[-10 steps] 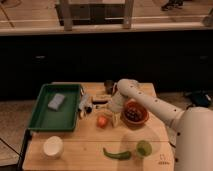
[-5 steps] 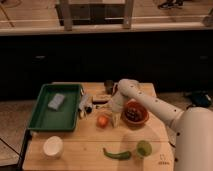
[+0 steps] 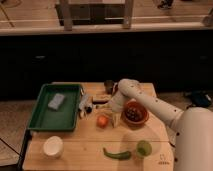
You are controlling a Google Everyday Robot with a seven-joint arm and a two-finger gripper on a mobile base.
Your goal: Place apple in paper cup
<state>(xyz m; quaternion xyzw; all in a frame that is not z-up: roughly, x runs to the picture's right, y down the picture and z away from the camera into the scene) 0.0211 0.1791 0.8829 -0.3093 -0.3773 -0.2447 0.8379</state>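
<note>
The claw (image 3: 114,117) hangs low over the wooden table (image 3: 90,137). It is open. Touching it or just beside it, on its left in the camera view, sits the apple (image 3: 102,121), a small orange-red ball resting on the table. Over the last second almost nothing has shifted. The claw has held the same spot and the apple has not risen, so I judge the grasp is only being set up, not finished. Just to the claw's other side is a red bowl (image 3: 135,114) of dark stuff, close enough to be bumped. Some way in front lie a green pepper (image 3: 117,154) and a round green thing (image 3: 144,147). Farther left is a green tray (image 3: 45,120). Farthest off, to the front left, stands the paper cup (image 3: 52,146), upright and apparently empty, so the whole carry remains.
</note>
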